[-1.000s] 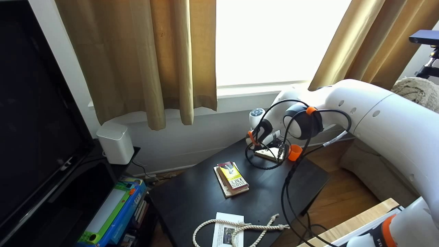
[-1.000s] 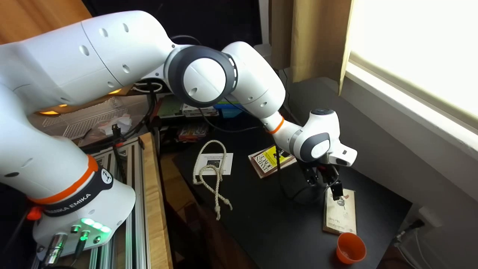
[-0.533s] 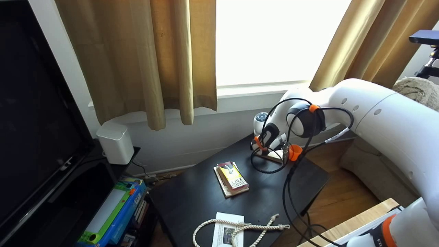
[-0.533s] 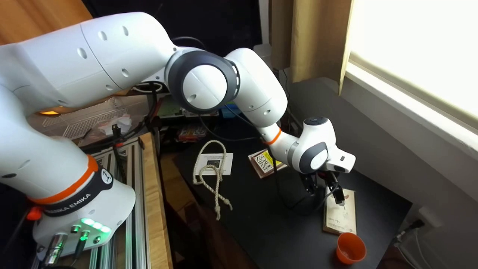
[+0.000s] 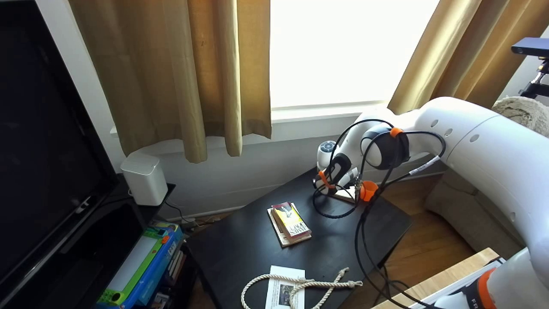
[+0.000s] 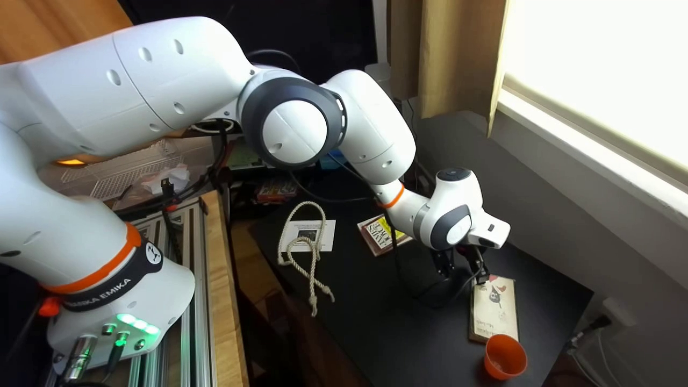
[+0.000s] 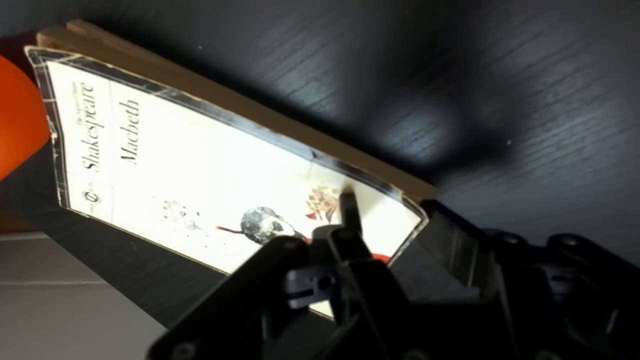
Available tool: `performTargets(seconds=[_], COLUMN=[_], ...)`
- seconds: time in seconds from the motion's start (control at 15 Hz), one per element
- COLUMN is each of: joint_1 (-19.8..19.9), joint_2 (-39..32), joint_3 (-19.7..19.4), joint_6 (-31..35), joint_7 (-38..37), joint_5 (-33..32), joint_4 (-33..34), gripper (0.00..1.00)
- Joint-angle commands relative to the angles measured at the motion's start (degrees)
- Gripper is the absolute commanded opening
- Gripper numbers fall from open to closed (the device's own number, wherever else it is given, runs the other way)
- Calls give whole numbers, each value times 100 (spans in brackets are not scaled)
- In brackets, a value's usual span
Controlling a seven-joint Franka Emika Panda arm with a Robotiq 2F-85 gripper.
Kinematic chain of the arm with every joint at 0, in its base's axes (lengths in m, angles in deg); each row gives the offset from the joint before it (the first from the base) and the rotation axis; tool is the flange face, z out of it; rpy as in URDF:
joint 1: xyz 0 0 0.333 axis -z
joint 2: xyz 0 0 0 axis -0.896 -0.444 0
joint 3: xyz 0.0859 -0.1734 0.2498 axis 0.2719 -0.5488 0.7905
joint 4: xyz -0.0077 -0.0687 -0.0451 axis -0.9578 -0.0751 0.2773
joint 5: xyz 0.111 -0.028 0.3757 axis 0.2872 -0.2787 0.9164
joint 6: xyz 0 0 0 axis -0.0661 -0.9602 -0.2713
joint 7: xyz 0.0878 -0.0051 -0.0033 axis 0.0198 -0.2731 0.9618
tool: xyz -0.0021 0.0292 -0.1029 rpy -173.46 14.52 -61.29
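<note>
My gripper (image 7: pixel 390 202) is low over the black table (image 6: pixel 398 328), its jaws partway apart. A worn, cream-coloured Macbeth paperback (image 7: pixel 200 150) lies flat beneath it. In the wrist view one finger reaches over the cover near the book's end, while the other finger (image 7: pixel 450 240) stands at that end's corner, so a corner of the book shows between them. Whether either finger presses on the book I cannot tell. An exterior view shows the same book (image 6: pixel 494 309) beside the fingertips, its far end close to an orange cup (image 6: pixel 505 357). Cables and the wrist hide much of the gripper in an exterior view.
A James Joyce book (image 5: pixel 291 221) rests on another book on the table. Further along are a knotted rope (image 5: pixel 330 284) and a white printed sheet (image 5: pixel 276 272). The wall and window sill (image 6: pixel 591 150) rise beside the arm. Black cables (image 5: pixel 358 240) hang from it.
The arm first came down towards the table, then stayed almost still. In the last half second the fingers drew closer together, and the Macbeth book slid a little towards the orange cup.
</note>
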Motion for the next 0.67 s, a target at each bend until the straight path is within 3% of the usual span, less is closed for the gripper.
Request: performTargets(seconds=[0.0,0.13,0.47,0.53,0.6], joint_1=[210,257,392,171,167], joint_2=[11,-12,-114,-83,-36], joint_3=[208,247,473,301,344], joint_6=[163,158,-132,-161,-239], joint_7=[-186,-214,4,453,565], joint_5=[-227,-208,-47,616,739], joint_4=[-115,-56,317,296,319], gripper=[7,0,0,0,0])
